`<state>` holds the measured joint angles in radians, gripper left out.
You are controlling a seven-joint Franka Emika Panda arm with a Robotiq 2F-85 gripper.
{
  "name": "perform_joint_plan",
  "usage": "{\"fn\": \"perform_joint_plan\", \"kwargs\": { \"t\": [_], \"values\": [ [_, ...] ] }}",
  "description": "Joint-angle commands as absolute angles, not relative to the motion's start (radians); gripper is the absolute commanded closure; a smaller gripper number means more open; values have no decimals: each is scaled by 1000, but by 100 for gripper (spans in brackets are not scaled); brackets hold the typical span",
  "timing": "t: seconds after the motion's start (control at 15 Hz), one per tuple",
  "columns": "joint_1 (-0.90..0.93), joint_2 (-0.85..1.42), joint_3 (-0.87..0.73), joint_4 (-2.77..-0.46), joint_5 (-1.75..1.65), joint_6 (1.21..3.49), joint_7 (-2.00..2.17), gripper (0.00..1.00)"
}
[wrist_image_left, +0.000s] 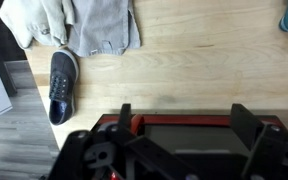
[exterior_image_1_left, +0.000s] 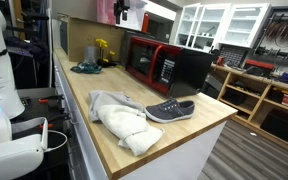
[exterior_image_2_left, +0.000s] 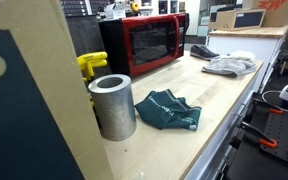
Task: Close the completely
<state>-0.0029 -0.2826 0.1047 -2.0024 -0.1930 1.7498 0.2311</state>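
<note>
1. The red microwave point(exterior_image_1_left: 162, 64) stands on the wooden countertop point(exterior_image_1_left: 104, 88), in the upper middle of the frame in both exterior views.
2. In an exterior view its long axis runs from upper left to lower right. The red front faces the lower left and a black side panel faces the lower right.
3. In an exterior view the microwave point(exterior_image_2_left: 144, 42) lies nearly left to right, with its glass front turned toward the camera. Whether the door is fully seated cannot be told.
4. In the wrist view the microwave point(wrist_image_left: 184, 124) is a red and black band along the bottom edge, its long axis left to right.
5. The gripper point(wrist_image_left: 183, 114) comes in from the bottom of the wrist view. Its dark fingers point(wrist_image_left: 124, 115) are spread wide, hold nothing, and flank that band.
6. A dark blue shoe point(wrist_image_left: 62, 86) lies at the left of the wrist view, its length running top to bottom.
7. A pale cloth point(exterior_image_1_left: 119, 118) lies just beside the shoe point(exterior_image_1_left: 170, 110).
8. A teal cloth point(exterior_image_2_left: 167, 110) lies beside a metal cylinder point(exterior_image_2_left: 112, 105), with a yellow object point(exterior_image_2_left: 92, 65) behind them.
</note>
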Motion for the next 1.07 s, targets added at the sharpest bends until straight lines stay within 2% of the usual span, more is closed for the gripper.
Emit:
{"fn": "perform_joint_plan", "kwargs": {
  "t": [0.0, 1.0],
  "values": [
    [17, -329, 100, -2058, -217, 1781, 176, 0],
    [24, -327, 102, -2052, -197, 1773, 182, 0]
  ]
}}
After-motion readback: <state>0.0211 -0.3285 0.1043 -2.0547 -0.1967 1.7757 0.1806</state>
